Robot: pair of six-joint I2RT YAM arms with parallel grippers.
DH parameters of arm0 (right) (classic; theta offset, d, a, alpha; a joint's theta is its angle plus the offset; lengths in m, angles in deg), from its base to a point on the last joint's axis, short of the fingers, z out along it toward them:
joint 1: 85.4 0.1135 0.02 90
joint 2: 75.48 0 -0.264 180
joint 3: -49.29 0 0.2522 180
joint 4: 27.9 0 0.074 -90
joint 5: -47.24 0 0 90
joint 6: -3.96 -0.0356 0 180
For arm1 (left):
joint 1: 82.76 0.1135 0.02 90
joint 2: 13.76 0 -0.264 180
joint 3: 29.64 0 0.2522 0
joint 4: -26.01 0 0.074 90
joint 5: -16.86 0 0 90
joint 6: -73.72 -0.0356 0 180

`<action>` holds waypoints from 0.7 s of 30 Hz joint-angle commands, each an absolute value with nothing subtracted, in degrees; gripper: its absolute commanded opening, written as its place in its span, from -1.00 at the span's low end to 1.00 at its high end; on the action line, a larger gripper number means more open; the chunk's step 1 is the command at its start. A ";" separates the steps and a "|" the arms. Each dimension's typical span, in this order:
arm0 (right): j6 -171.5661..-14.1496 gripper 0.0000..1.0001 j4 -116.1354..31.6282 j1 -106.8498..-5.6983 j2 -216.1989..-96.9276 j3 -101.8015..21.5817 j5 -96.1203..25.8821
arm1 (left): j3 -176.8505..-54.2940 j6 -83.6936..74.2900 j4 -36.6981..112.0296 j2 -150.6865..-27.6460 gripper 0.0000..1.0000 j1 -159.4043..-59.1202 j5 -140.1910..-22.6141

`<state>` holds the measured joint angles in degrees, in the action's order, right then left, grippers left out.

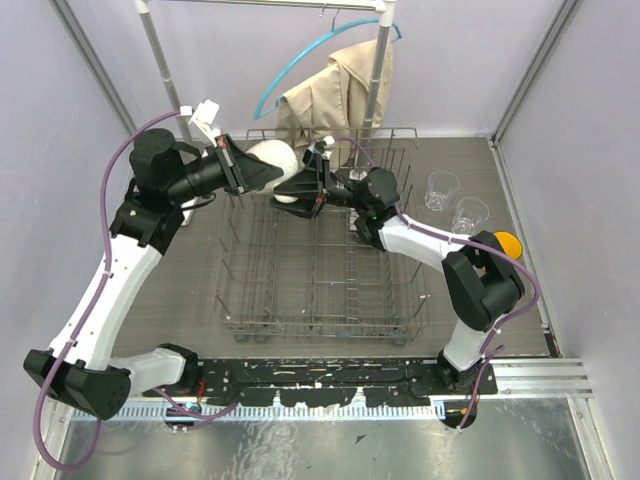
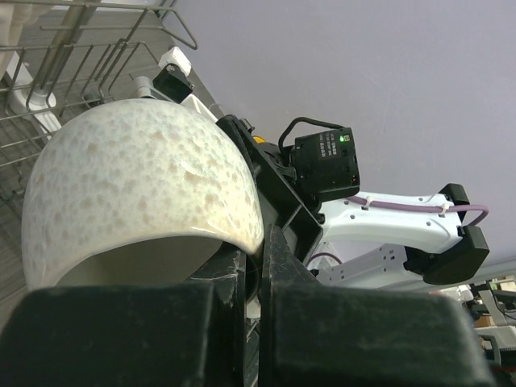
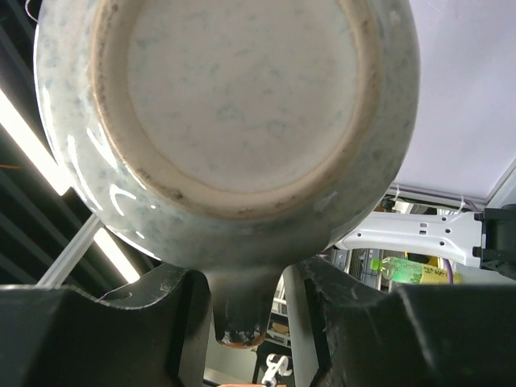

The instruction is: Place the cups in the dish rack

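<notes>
The left claw (image 1: 258, 172) is clamped on the rim wall of the white mug (image 1: 280, 156), holding it on its side in the air above the far left corner of the dish rack (image 1: 318, 326). The right claw (image 1: 303, 190) meets the mug from the other side, jaws straddling the handle (image 3: 239, 314); I cannot tell whether they press on it. Farther right, two glass tumblers (image 1: 442, 190) and the yellow mug (image 1: 507, 243) stand on the worktop (image 1: 520, 190) beside the rack. The white mug looks like stiff, weighty, slick glazed ceramic, likely to chip on wire. The handle is a slim hold and the mug may pivot about it; the rim pinch seems surer.
</notes>
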<state>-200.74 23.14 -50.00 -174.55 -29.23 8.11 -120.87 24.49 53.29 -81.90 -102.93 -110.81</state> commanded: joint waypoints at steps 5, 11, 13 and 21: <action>-201.67 -0.17 26.54 -49.89 -175.02 -31.43 5.85 | -120.54 24.70 46.77 -77.30 -1.00 -103.18 -113.54; -200.64 -0.21 24.52 -50.09 -174.07 -31.57 5.31 | -119.88 24.48 47.33 -76.79 -1.00 -103.30 -113.65; -199.53 -0.24 23.03 -50.10 -173.81 -31.51 5.24 | -119.66 24.50 47.10 -76.94 -1.00 -103.53 -113.66; -197.17 -0.36 19.49 -49.98 -173.11 -31.75 4.08 | -118.50 24.09 46.33 -77.10 -1.00 -105.52 -113.08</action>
<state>-199.75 22.00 -49.87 -174.55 -29.53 7.43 -118.38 24.14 52.79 -79.56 -103.34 -109.65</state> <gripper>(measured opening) 0.345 0.044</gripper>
